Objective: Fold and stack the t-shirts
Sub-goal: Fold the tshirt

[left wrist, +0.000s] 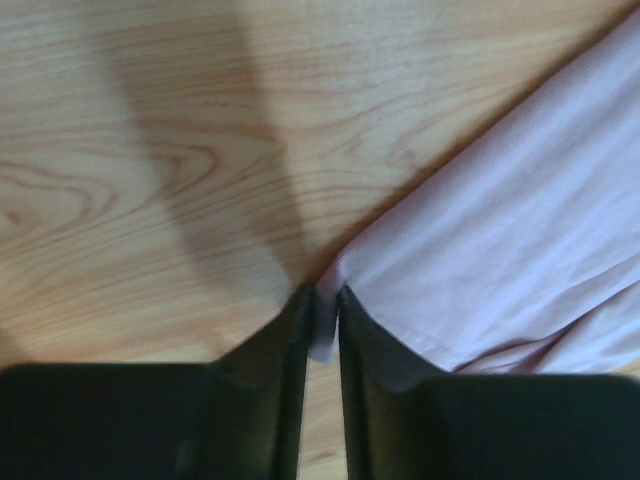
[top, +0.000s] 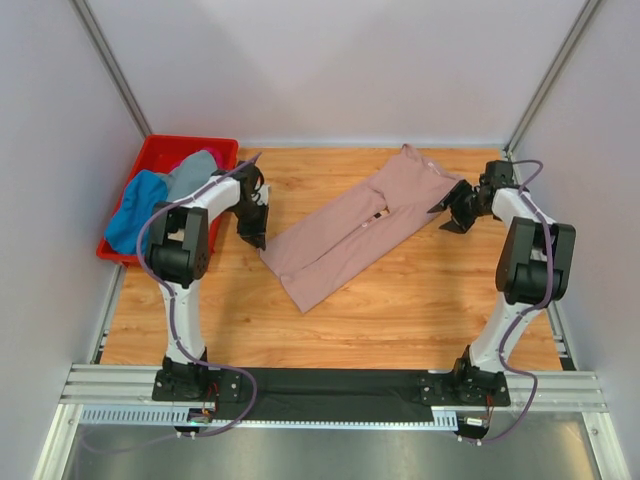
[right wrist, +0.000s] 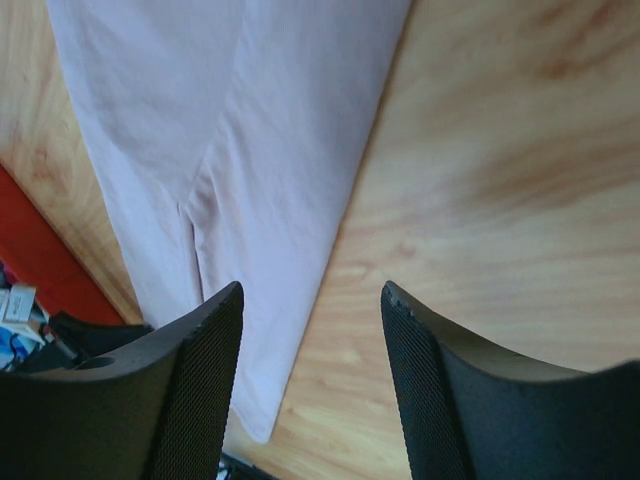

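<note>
Left jaws are closed on the left corner of the pink t-shirt's near end, cloth pinched right at the tips, low over the counter. Looks like the hold point for lifting that end into the next fold.

Right jaws are open by the shirt's far-right end, its edge running just below them, nothing gripped. My read: lining up on the opposite end.

Shirt sits mid-counter on a diagonal, near-left to far-right. Both sides are folded inward into a long strip, a gap runs down the middle, and a bit of print peeks out there. Mostly flat, light creases.

Blue t-shirt and grey t-shirt are bunched, unfolded, in the red crate, far left.
</note>
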Motion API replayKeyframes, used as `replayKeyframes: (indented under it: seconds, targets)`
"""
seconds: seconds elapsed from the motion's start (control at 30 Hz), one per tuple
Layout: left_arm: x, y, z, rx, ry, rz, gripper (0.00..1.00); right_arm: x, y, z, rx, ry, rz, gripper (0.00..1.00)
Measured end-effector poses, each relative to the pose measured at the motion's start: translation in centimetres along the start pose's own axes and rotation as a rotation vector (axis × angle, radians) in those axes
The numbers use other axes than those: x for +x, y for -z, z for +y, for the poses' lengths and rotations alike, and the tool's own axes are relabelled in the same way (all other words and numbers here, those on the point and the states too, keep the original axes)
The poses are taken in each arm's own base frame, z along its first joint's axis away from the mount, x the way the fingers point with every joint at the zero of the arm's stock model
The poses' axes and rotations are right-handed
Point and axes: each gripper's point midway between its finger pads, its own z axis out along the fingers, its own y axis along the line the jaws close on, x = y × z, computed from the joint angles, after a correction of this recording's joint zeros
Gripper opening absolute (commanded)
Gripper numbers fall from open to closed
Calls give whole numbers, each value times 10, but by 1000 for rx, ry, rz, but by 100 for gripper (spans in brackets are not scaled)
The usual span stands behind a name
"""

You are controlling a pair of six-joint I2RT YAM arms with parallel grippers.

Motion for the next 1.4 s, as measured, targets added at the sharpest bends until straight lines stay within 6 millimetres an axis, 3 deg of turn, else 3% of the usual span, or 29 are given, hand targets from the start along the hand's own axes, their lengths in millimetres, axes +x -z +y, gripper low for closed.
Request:
replayKeyframes:
  seconds: [0.1, 0.23, 0.3, 0.43, 0.63, 0.83, 0.87, 1.0, 1.13, 1.4]
  targets:
    - [1, -3, -5, 28, 16, 13, 0, -22, -16, -1, 9, -11, -37, 60]
    - [8, -4, -10, 42, 59, 25, 0, -52, -39, -11, 18, -61, -77, 60]
    - [20, -4, -13, 52, 81, 42, 0, -68, -51, -15, 24, -72, -93, 60]
    - [63, -3, -23, 60, 137, 126, 0, -110, -66, -1, -18, -66, -148, 59]
    - [118, 0, -32, 59, 221, 228, 0, -144, -84, 17, -86, -56, -192, 55]
    - [139, 0, -45, 57, 297, 288, 0, -176, -102, 36, -167, -20, -224, 46]
    - [142, 0, -48, 58, 310, 297, 5, -180, -106, 39, -176, -16, -226, 36]
    - [154, -2, -63, 55, 345, 332, 24, -196, -123, 49, -223, 3, -242, 18]
    - [160, 3, -70, 28, 367, 355, 31, -200, -137, 60, -276, -9, -245, 2]
    - [143, 19, -70, -31, 381, 319, 45, -215, -161, 88, -401, -38, -294, 2]
